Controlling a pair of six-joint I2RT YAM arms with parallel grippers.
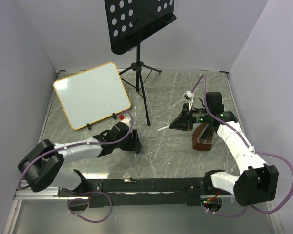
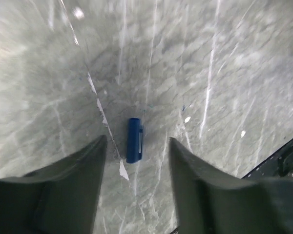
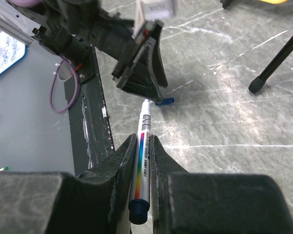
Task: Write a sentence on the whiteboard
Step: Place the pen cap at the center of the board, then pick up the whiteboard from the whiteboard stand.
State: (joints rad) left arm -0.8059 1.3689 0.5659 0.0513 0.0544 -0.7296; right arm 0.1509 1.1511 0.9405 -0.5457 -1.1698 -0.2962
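Observation:
The whiteboard (image 1: pixel 93 95) stands tilted at the back left, in a light-orange frame. Its face is blank; no blue sentence shows on it. My right gripper (image 3: pixel 143 141) is shut on a white marker with a rainbow stripe (image 3: pixel 142 163), its uncapped tip pointing at the left gripper. In the top view the right gripper (image 1: pixel 175 124) hovers mid-table, with the marker (image 1: pixel 162 128) sticking out to the left. My left gripper (image 2: pixel 138 144) is open, low over the table, with a blue marker cap (image 2: pixel 134 140) lying between its fingertips. The cap also shows in the right wrist view (image 3: pixel 164 102). In the top view the left gripper (image 1: pixel 136 142) sits below the board.
A black perforated music stand (image 1: pixel 139 22) rises at the back on a tripod (image 1: pixel 142 87). A brown block (image 1: pixel 203 137) lies by the right arm. A small red part (image 1: pixel 121 117) sits on top of my left gripper. A handwritten card (image 3: pixel 7 51) lies beyond the near rail.

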